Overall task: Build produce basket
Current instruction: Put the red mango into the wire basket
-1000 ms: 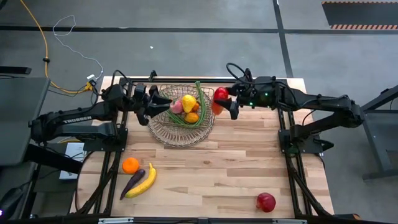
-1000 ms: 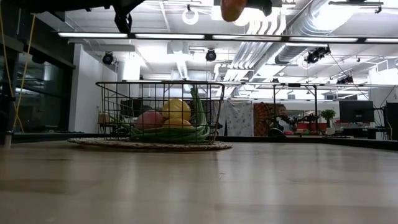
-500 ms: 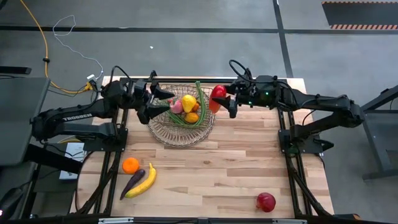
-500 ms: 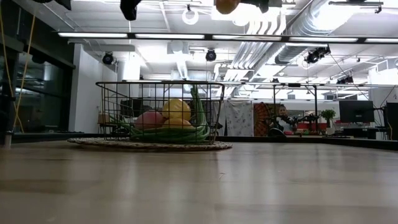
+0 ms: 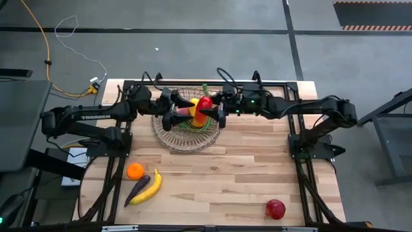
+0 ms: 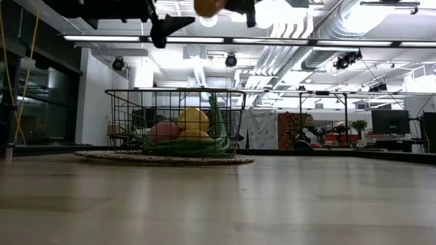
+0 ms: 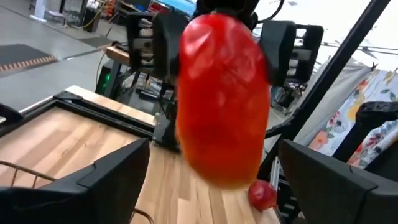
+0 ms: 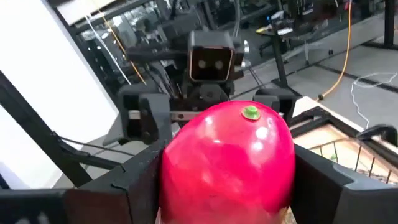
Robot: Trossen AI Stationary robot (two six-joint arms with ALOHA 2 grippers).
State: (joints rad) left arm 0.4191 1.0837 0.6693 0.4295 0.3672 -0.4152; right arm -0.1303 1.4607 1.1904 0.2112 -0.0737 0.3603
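The right gripper point(image 5: 215, 116) has carried its red pepper point(image 5: 204, 106) in over the basket point(image 5: 187, 136), squeezing it tight. The left gripper point(image 5: 172, 113) has spread wide, empty, facing it. The pepper could drop in soon.

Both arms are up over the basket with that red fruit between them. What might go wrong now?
The right gripper holds the red fruit high over the basket; if it slips, it may bounce off the lemon and beans and roll out. The left gripper, fingers open, faces it closely, so the two arms might bump.
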